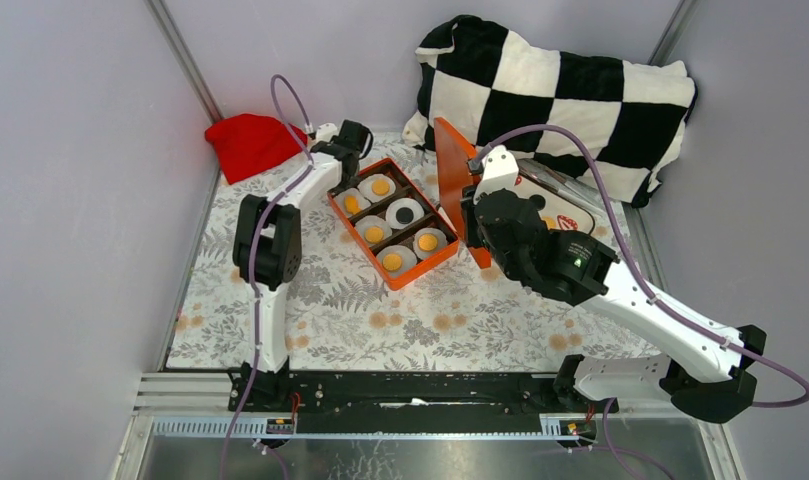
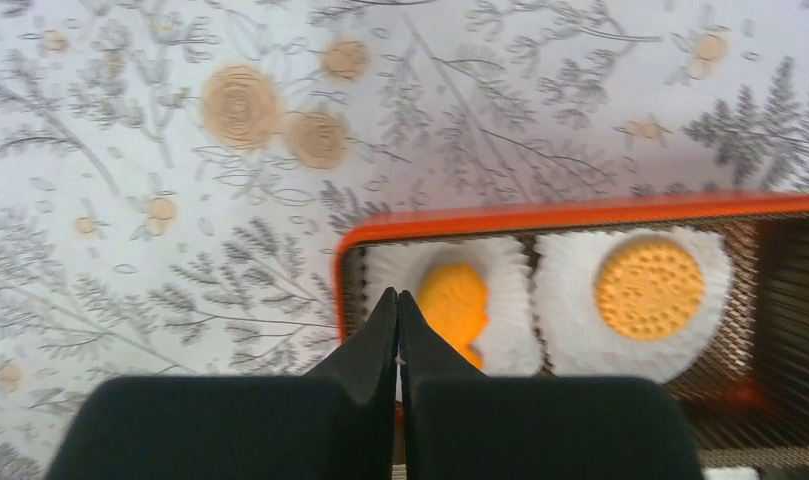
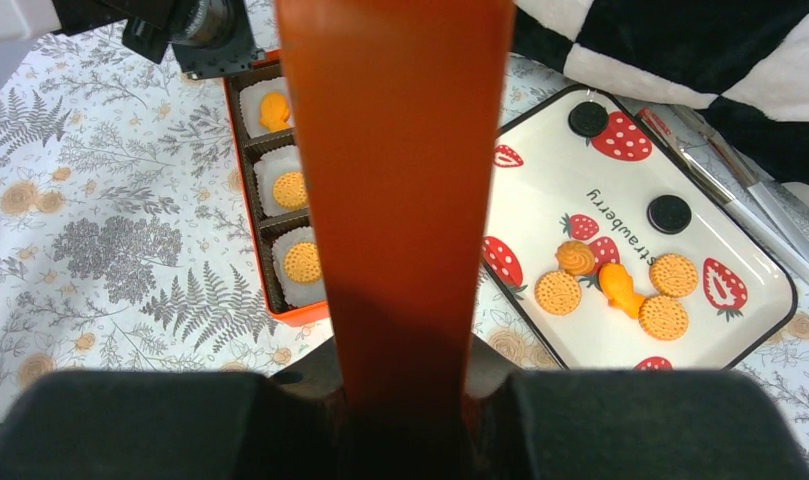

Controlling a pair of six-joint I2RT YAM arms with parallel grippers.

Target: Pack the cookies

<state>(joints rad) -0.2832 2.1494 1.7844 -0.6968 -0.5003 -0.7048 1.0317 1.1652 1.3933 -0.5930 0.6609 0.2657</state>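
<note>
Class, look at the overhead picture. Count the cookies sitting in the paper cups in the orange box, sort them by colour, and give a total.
Golden cookies: 5
Black cookies: 1
Total in the orange box: 6

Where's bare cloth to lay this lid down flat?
Widest free patch: the floral cloth between the orange box and the arm bases. Crowded: right of the box, where the strawberry tray meets the checkered pillow; the left arm flanks the box's left side.
</note>
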